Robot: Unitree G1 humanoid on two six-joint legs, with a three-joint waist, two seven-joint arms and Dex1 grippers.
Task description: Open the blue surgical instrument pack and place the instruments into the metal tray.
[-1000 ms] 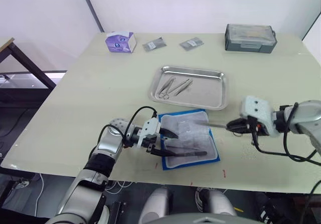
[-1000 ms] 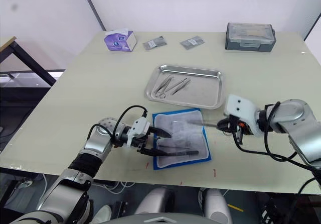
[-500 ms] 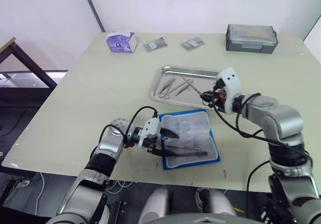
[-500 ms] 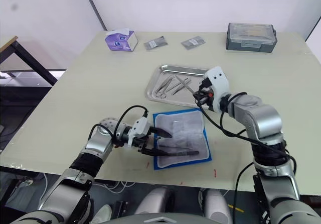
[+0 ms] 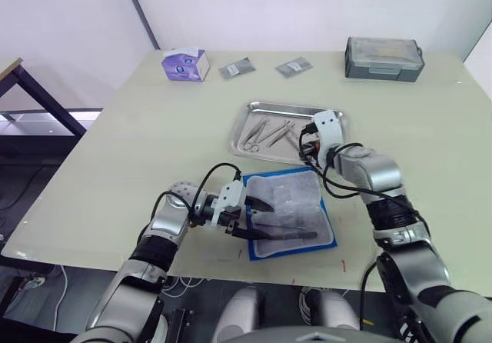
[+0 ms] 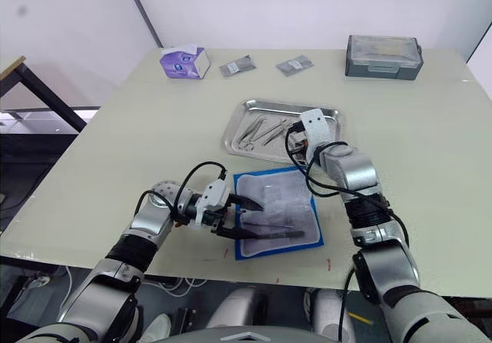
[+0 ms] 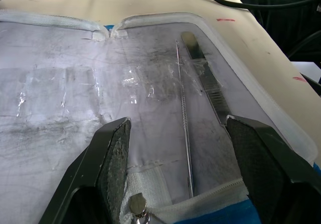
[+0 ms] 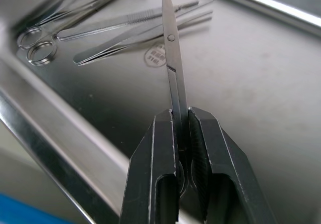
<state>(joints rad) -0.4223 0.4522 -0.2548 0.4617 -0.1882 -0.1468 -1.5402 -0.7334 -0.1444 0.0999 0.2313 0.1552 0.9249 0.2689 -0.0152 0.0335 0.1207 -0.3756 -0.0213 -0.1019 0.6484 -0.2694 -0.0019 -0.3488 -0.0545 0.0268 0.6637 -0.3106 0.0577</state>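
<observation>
The blue surgical instrument pack [image 5: 300, 204] lies unfolded near the table's front edge, its clear lining [image 7: 60, 98] facing up. A thin probe [image 7: 183, 108] and a flat tool [image 7: 205, 83] still sit in its pockets. My left gripper [image 5: 265, 220] is open, its fingers straddling the pack's left end. The metal tray [image 5: 288, 107] stands just behind the pack, with four instruments [image 5: 269, 133] lying in its left half. My right gripper [image 5: 309, 148] hovers low over the tray's front right part, shut on a pair of scissors [image 8: 169, 43] whose blades point out over the tray floor [image 8: 251, 83].
A purple tissue box [image 5: 185, 64], two grey foil packets [image 5: 235, 68] [image 5: 294, 67] and a grey lidded box [image 5: 383, 58] line the far edge of the table. The pack lies close to the front edge, where small red marks show.
My right arm has swung from the right of the pack to over the tray, carrying the scissors with it. The left gripper has stayed open on the pack.
</observation>
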